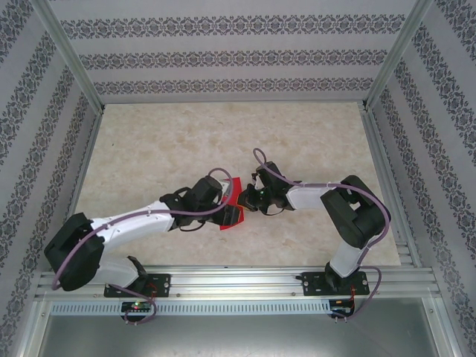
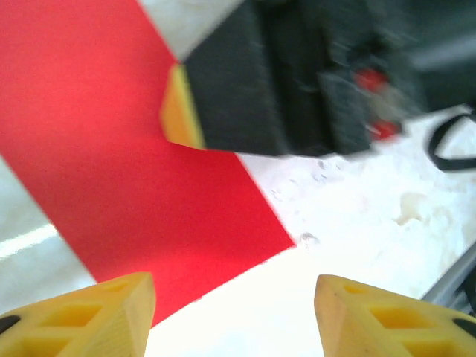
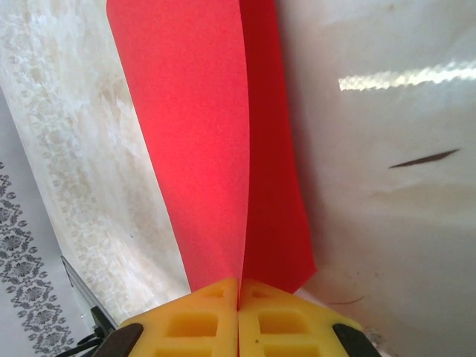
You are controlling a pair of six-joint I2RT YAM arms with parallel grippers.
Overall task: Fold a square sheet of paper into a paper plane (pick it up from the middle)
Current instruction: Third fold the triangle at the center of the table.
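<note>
The red square sheet of paper (image 1: 235,205) is bent into two flaps that meet at a centre crease (image 3: 201,134). My right gripper (image 3: 239,286) is shut on it, its yellow fingers pinching the crease at the near end. In the top view the right gripper (image 1: 248,198) and the left gripper (image 1: 223,199) meet over the paper at the table's middle front. My left gripper (image 2: 234,294) is open, its yellow fingertips (image 2: 111,305) apart just above one corner of the sheet (image 2: 134,171), with nothing between them. A finished paper plane is out of view.
The beige marbled table top (image 1: 163,141) stretches behind and to both sides of the grippers. Patterned walls and a metal frame (image 1: 74,67) enclose it. A metal rail (image 1: 238,279) with the arm bases runs along the near edge.
</note>
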